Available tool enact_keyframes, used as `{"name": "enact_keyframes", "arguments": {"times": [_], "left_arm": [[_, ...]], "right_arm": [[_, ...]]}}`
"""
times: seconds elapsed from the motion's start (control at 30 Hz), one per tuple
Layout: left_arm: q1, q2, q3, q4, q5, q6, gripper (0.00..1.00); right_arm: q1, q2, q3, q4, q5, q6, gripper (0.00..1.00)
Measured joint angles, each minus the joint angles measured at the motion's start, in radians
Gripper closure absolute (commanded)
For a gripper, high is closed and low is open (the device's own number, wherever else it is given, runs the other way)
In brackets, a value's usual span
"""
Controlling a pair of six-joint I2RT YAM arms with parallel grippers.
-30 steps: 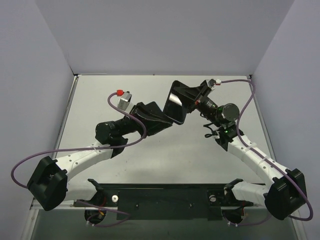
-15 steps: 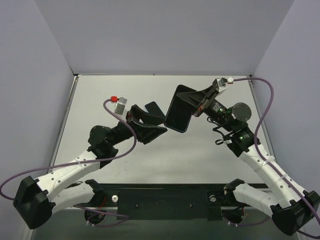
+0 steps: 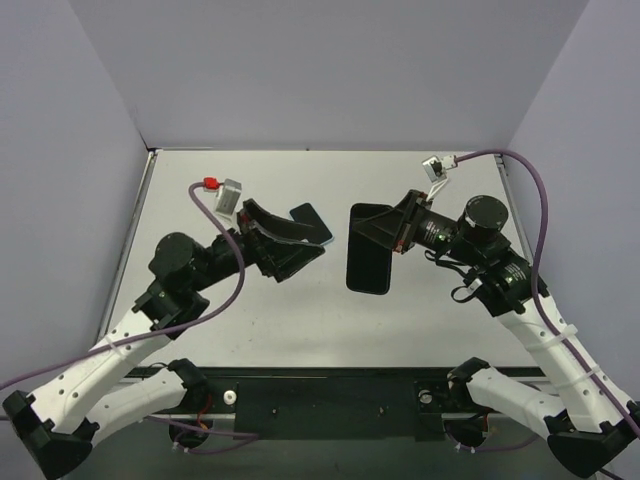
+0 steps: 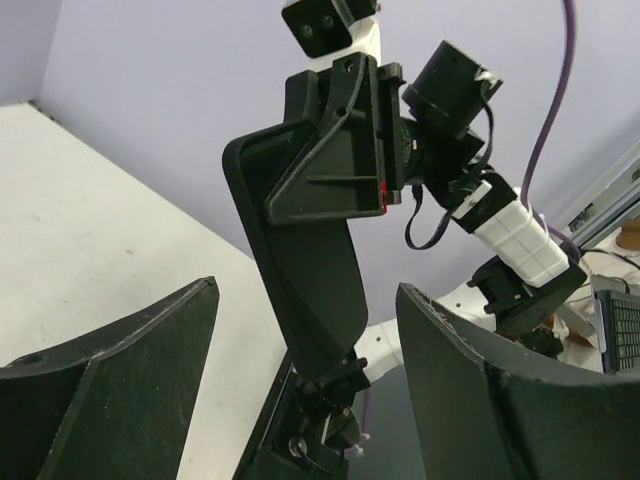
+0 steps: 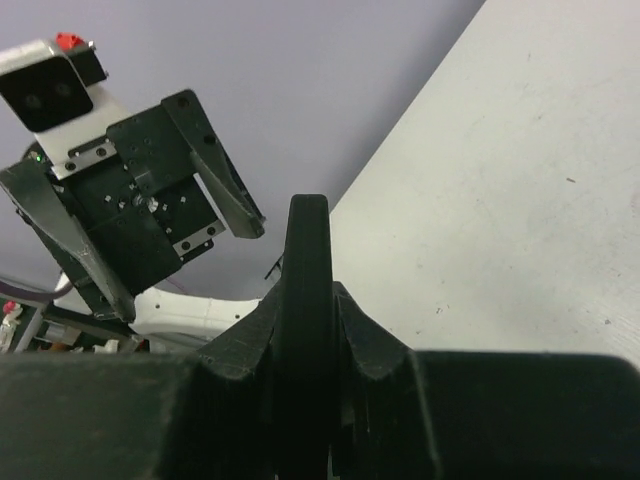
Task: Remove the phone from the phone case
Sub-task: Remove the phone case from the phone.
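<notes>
Two arms stretch over the pale table, the left arm from one side and the right arm from the other, each trailing a purple cable. Between them the black phone is held off the table near its middle. Its long axis runs near to far in the top view, a broad face turned upward; whether its case is on cannot be told. The right gripper is clamped on its far end. The left gripper stands spread wide just beside the phone, not touching it.
</notes>
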Motion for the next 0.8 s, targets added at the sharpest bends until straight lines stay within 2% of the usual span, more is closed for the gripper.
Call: {"name": "enact_keyframes", "arguments": {"times": [0.17,0.3,0.4,0.43,0.47,0.53,0.57,0.6,0.63,0.7,0.8], "left_arm": [[-0.007,0.181,0.039,0.033,0.111,-0.045,0.15],[-0.043,0.288,0.002,0.064,0.168,-0.112,0.29],[-0.066,0.303,-0.006,0.107,0.192,-0.140,0.61],[-0.072,0.303,-0.008,0.130,0.204,-0.153,0.66],[-0.075,0.303,-0.008,0.156,0.217,-0.162,0.81],[-0.072,0.304,-0.010,0.173,0.233,-0.197,0.97],[-0.066,0.307,-0.012,0.201,0.256,-0.222,1.00],[-0.065,0.307,-0.012,0.229,0.271,-0.241,1.00],[-0.065,0.305,-0.012,0.253,0.281,-0.251,1.00],[-0.066,0.301,-0.013,0.273,0.287,-0.257,1.00],[-0.058,0.268,-0.044,0.251,0.246,-0.245,1.00]], "right_arm": [[0.024,0.005,-0.031,0.015,-0.011,-0.019,1.00],[0.047,0.020,-0.041,0.046,-0.008,-0.023,1.00],[0.063,0.041,-0.049,0.060,-0.002,-0.016,1.00],[0.072,0.048,-0.049,0.068,0.000,-0.015,1.00],[0.079,0.054,-0.049,0.072,0.002,-0.014,1.00],[0.084,0.058,-0.049,0.103,-0.012,-0.011,1.00],[0.085,0.055,-0.049,0.121,-0.025,-0.013,0.99],[0.085,0.050,-0.049,0.137,-0.039,-0.007,0.94],[0.087,0.045,-0.049,0.148,-0.042,-0.004,0.75],[0.091,0.033,-0.049,0.153,-0.040,0.000,0.56],[0.089,0.031,-0.055,0.136,-0.033,0.009,0.45]]}}
